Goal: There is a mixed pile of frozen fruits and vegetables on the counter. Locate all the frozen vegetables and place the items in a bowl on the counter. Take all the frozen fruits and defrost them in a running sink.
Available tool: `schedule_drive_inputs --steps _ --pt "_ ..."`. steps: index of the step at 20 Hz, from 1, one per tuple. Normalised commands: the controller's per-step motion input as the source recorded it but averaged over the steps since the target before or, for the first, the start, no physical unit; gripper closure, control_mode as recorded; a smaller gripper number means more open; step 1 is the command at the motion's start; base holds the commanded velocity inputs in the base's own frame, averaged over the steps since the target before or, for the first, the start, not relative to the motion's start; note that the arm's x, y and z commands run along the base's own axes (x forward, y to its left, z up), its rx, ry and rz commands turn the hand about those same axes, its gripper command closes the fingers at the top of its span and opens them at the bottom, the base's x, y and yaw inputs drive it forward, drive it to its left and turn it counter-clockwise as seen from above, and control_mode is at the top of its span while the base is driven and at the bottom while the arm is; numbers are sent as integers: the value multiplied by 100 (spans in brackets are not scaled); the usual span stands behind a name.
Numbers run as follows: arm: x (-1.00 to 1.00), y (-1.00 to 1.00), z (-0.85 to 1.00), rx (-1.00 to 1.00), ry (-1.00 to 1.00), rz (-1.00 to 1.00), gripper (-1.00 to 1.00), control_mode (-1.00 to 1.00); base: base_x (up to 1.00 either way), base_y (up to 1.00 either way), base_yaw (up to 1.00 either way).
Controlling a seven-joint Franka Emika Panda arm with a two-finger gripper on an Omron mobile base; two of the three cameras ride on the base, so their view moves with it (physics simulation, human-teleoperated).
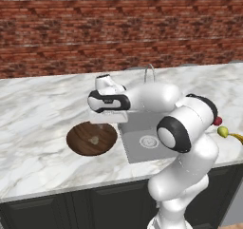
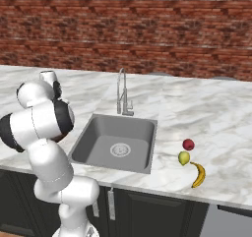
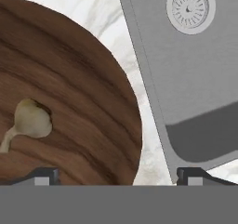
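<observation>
Gripper (image 3: pixel 116 174) is hanging over the bowl (image 1: pixel 91 138), jaws spread wide and holding nothing; in the hand view the two tips are straddling the bowl's sink-side rim. The pale beige lump (image 3: pixel 31 120) is lying loose on the bowl floor, so I'm reading that vegetable as delivered. The bowl is sitting on the counter (image 2: pixel 211 108) just beside the sink (image 2: pixel 115 142), near the front edge. The red fruit (image 2: pixel 188 144), the yellow-green oval (image 2: pixel 183 158) and the banana (image 2: pixel 199 174) are sitting clustered on the far side of the sink, toward the counter's front edge, the oval between the other two and close to both. Step in hand, as I judge it: clearing the bowl and going after the oval. To do it well: lift straight up first so the fingers aren't clipping the rim, then swing across above the faucet (image 2: pixel 122 96), not through it. Come down on the oval from above with the jaws across its short axis, fingers slotting into the gaps so they aren't nudging the red fruit or the banana. It's small and rounded, so I'd expect it to squirt out of an off-centre pinch; centre first, close slowly.
</observation>
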Motion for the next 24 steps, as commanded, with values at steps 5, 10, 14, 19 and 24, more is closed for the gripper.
schedule_drive_inputs --steps 5,10,14,19,24 --pt "-12 -49 1 -1 1 1 -100 -100 0 0 0" --pt "-4 -47 -4 2 0 6 -100 -100 0 0 0" --pt "-1 -33 6 0 -5 13 -100 -100 0 0 0" --pt "-2 -33 6 0 -2 9 -100 -100 0 0 0" --pt "-8 -32 5 1 -2 5 -100 -100 0 0 0"
